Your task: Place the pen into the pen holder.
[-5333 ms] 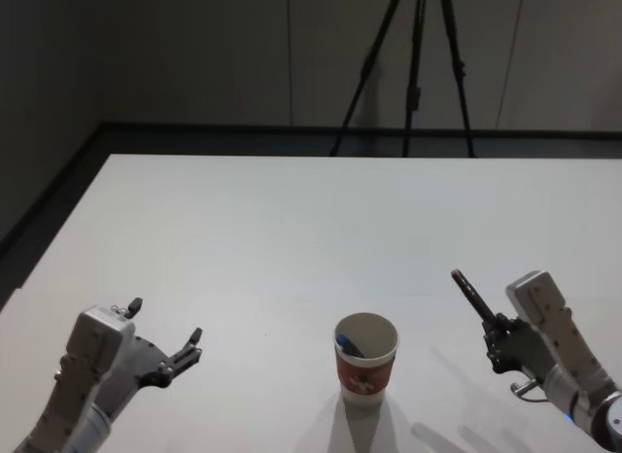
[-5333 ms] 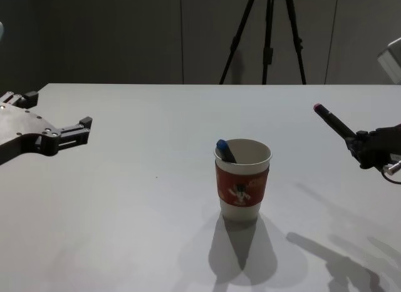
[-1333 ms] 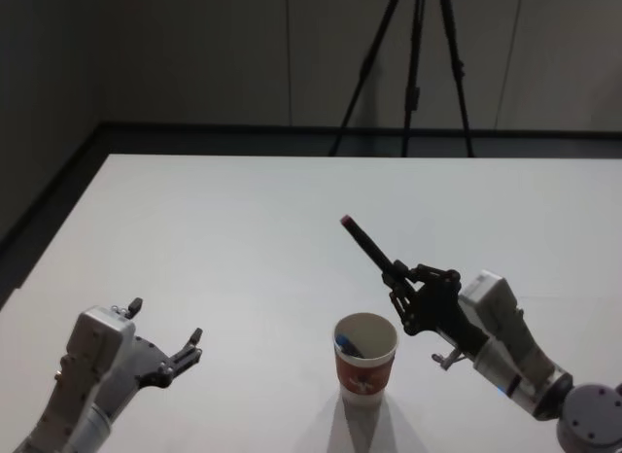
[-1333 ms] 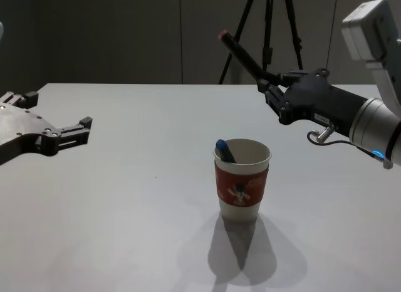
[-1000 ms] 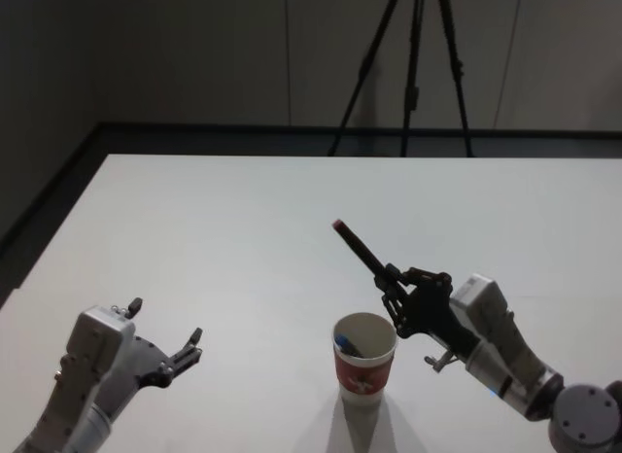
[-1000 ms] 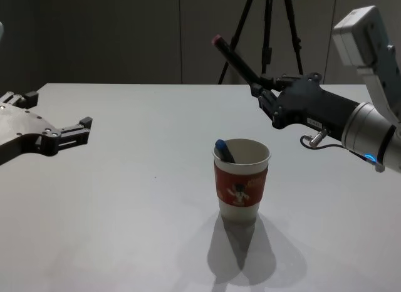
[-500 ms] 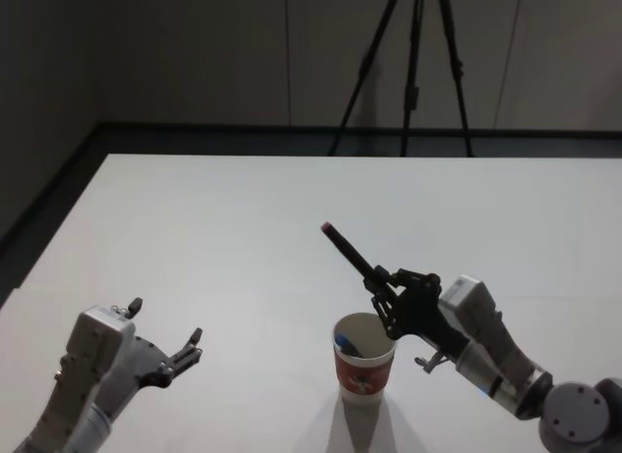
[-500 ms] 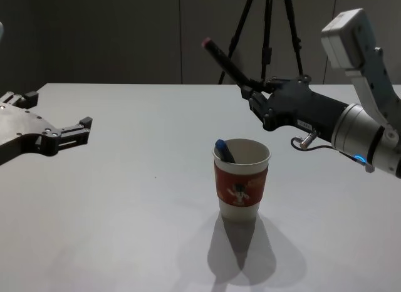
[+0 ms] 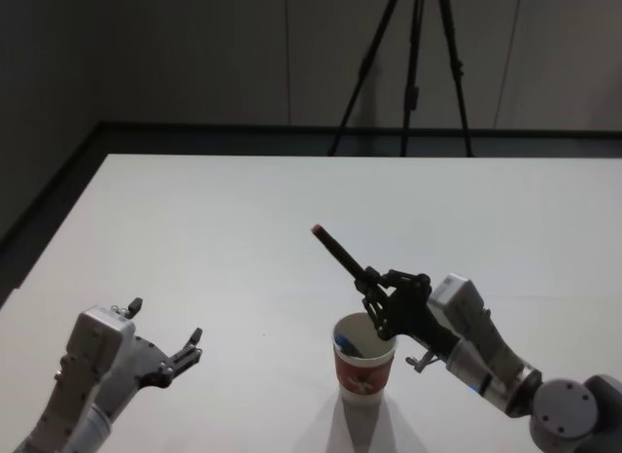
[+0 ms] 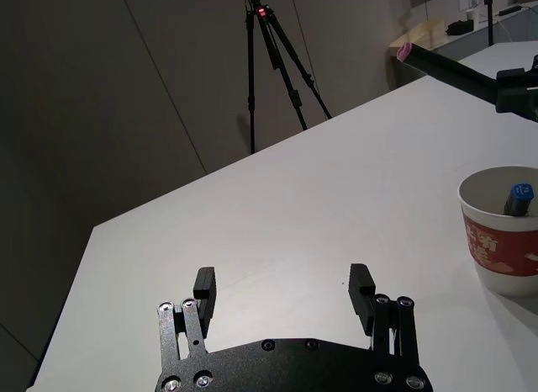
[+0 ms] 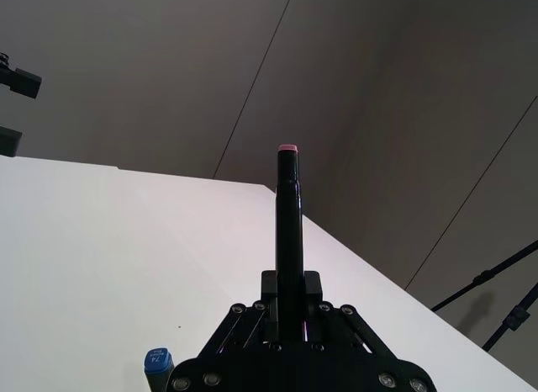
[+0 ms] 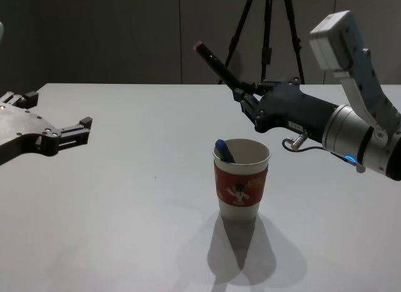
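The pen holder point(image 9: 364, 364), a white paper cup with a red sleeve, stands upright near the table's front point(image 12: 242, 179). A blue-capped pen point(image 12: 223, 149) leans inside it. My right gripper point(image 9: 377, 296) is shut on a black pen point(image 9: 340, 255) with a pink tip. It hovers just above the cup's right rim point(image 12: 247, 98). The held pen point(image 12: 217, 65) slants up and to the left over the cup. In the right wrist view the pen point(image 11: 289, 224) sticks straight out from the closed fingers. My left gripper point(image 9: 165, 320) rests open and empty at the front left.
A black tripod point(image 9: 413, 74) stands on the floor behind the white table point(image 9: 243, 229). The table's far edge meets a dark wall. Bare tabletop lies to the left of and behind the cup.
My right gripper has carried the black pen leftward from the table's right side to just above the cup. The left arm has stayed still.
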`<state>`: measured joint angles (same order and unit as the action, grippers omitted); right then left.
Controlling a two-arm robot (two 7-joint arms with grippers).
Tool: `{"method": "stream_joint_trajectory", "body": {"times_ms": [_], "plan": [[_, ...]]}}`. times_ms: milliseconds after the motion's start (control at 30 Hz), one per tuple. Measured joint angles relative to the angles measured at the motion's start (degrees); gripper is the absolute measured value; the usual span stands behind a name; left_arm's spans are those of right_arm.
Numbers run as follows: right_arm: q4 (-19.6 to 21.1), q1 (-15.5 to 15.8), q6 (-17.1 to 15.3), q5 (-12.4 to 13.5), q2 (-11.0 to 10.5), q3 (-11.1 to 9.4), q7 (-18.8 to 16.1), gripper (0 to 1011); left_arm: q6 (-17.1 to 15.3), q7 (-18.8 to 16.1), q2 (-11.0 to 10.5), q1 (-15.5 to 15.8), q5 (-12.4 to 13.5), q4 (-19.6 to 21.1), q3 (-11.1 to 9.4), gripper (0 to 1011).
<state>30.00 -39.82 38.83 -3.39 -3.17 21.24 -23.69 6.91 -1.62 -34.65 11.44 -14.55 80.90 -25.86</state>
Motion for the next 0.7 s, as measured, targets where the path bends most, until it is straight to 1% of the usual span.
{"method": "stream_joint_trajectory", "body": {"times_ms": [300, 533, 700], "plan": [[-1.8, -1.1, 0.4, -0.2, 0.7, 0.0, -0.2, 174, 0.0, 0.0, 0.0, 0.0, 0.0, 0.0, 0.0, 1002], [-4.4, -2.5, 1.3, -0.7, 1.5, 0.1, -0.2, 174, 0.0, 0.0, 0.0, 0.0, 0.0, 0.0, 0.0, 1001], [-5.4, -3.0, 1.6, -1.0, 1.8, 0.2, -0.2, 174, 0.0, 0.0, 0.0, 0.0, 0.0, 0.0, 0.0, 1002]]}}
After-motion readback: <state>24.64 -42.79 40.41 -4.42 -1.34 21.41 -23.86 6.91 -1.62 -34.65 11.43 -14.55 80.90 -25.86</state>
